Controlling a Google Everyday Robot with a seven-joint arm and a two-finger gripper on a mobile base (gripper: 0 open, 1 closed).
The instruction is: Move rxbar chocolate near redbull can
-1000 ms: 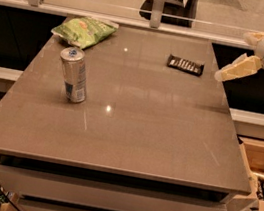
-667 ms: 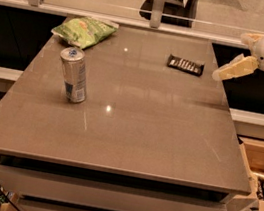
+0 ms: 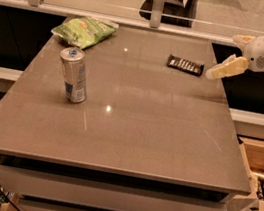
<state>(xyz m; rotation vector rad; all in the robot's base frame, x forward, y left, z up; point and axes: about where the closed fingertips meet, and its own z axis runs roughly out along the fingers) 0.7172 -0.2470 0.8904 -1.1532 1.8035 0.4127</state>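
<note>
Black-wrapped rxbar chocolate (image 3: 185,64) lies flat on the table (image 3: 148,130) just beside the claw (image 3: 226,68), on the side toward the redbull can (image 3: 74,74), which stands well apart beyond it; bar's long axis points roughly at the claw, which is fully open.

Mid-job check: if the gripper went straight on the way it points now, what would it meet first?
Probably the small flat bar in the black wrapper: the gripper, at the far right, points left and slightly down at it. Depth is unclear, so it might touch the brown-grey tabletop first.
</note>
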